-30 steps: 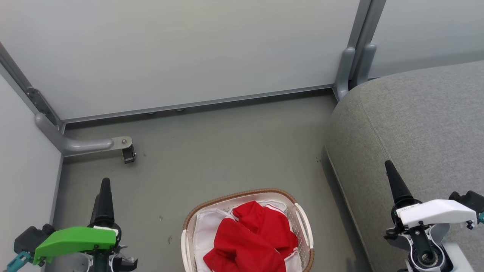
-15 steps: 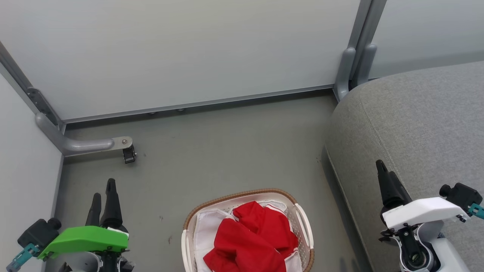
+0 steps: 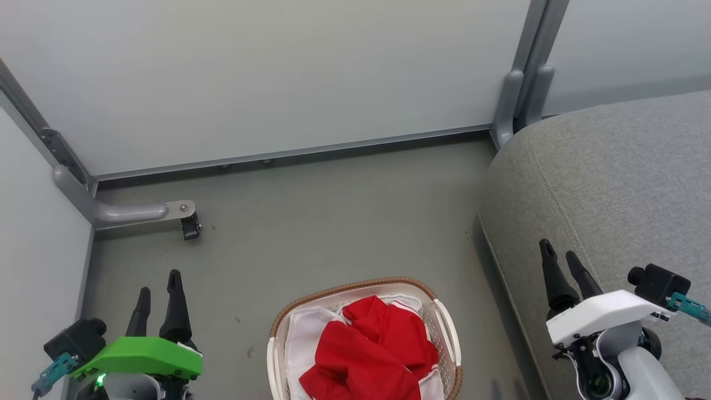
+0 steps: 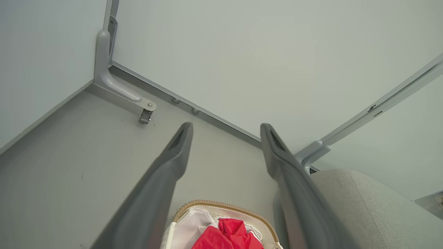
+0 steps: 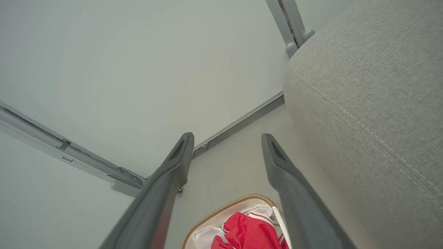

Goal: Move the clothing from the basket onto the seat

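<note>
We have moved nothing yet: the clothing (image 3: 372, 350) lies in the basket (image 3: 355, 287), beside the seat (image 3: 622, 183). Our left gripper (image 3: 160, 281) and right gripper (image 3: 557, 249) hang apart, holding nothing.

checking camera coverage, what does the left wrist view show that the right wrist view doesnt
Left wrist view, not the right: the left gripper, fingers apart, and the caster foot standing clear in the floor corner.
Right wrist view, not the left: the right gripper, fingers apart, and the seat close up, its stitched seam plain.
Both: the basket with red clothing on its white liner, part of the seat, grey floor and pale wall panels.
</note>
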{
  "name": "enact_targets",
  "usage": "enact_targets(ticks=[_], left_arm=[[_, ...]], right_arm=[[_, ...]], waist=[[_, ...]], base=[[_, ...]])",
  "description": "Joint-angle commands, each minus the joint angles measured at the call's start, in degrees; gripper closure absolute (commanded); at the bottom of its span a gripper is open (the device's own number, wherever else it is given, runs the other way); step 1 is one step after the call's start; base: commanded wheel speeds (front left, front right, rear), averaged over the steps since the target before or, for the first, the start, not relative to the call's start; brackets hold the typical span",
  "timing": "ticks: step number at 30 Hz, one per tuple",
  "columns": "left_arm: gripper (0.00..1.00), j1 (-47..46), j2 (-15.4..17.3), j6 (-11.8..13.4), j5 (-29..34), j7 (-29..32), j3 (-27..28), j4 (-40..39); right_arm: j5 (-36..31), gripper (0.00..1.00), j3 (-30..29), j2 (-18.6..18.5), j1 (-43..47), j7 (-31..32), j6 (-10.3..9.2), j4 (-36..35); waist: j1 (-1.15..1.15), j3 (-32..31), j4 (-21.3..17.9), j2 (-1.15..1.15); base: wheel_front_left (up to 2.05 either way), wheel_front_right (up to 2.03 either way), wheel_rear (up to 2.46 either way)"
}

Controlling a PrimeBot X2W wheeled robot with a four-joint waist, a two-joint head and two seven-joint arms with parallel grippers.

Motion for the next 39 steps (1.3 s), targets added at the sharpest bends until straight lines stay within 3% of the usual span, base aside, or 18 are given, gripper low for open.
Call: enact_targets(ticks=[1, 19, 39], left_arm=[[0.0, -1.32, 0.55, -0.37, 2.15, -0.63, -0.27, -0.3], [0.0, -1.06, 0.77, -0.39, 13.25, -3.3, -2.0, 0.89], [0.0, 0.78, -0.73, 0.01, 24.14, -5.76, 0.37, 0.9]], right_arm=[[-2.05, 0.0, 0.21, -0.19, -1.4, -0.6, 0.02, 0.04], [-13.41, 0.0, 2.15, 0.3, -3.52, -3.2, 0.03, 3.3], [-24.04, 0.0, 1.31, 1.68, -3.56, -5.71, 0.03, 4.72]], waist=[[0.0, -0.03, 0.01, 0.0], [0.0, 0.36, 0.19, 0.0], [0.0, 0.26, -0.27, 0.0]], base=[[0.0, 0.0, 0.0], [0.0, 0.0, 0.0], [0.0, 0.0, 0.0]])
